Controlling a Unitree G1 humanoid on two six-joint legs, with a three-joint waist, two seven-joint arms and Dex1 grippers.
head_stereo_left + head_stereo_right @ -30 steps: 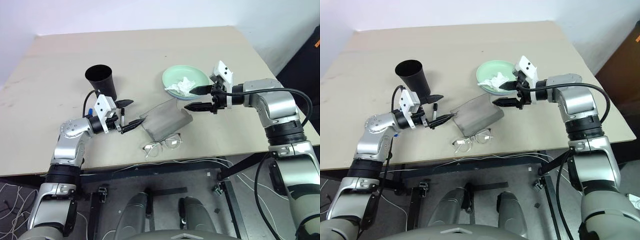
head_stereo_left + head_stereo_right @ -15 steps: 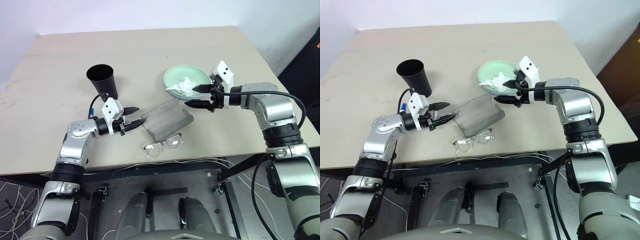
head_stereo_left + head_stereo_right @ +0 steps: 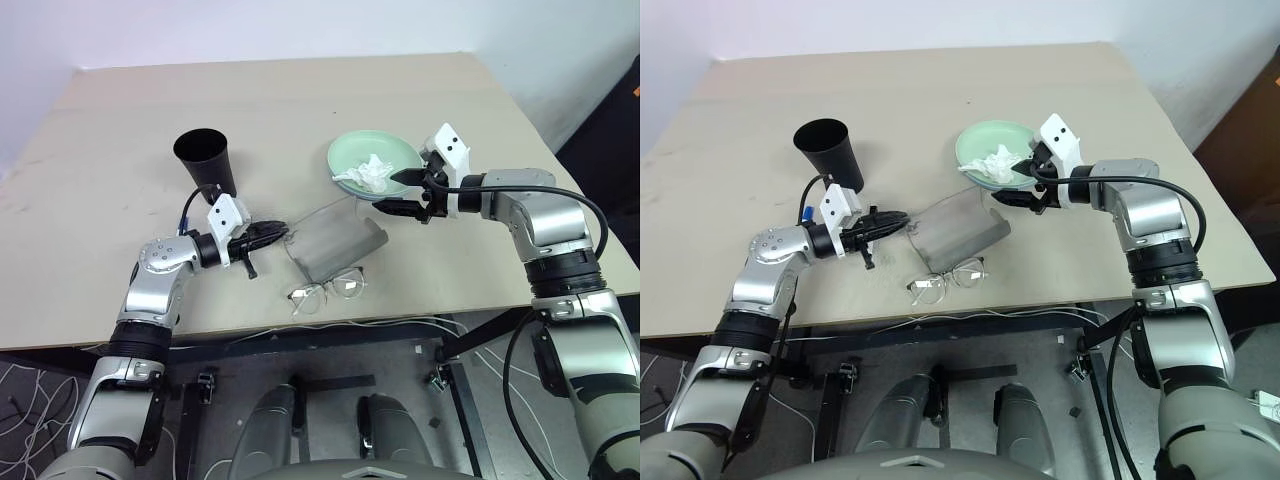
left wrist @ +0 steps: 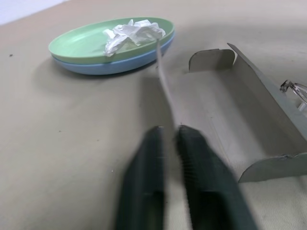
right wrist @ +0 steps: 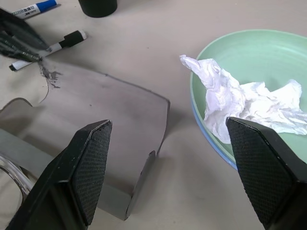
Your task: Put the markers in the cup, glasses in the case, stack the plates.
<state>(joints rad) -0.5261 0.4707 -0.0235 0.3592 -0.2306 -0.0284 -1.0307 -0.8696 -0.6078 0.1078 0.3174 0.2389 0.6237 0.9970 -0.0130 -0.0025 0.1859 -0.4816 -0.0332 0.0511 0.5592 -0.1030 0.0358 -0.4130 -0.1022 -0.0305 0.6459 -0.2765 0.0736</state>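
Pinching case [image 4: 225, 124] flap — left gripper [image 4: 169, 143] fingers blurred.

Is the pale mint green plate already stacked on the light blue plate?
Yes, the mint green plate sits on the blue plate, crumpled white tissue inside.

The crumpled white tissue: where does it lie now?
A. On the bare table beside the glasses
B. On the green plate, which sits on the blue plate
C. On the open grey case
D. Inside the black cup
B: the white tissue lies in the green plate, with the blue plate directly beneath it.
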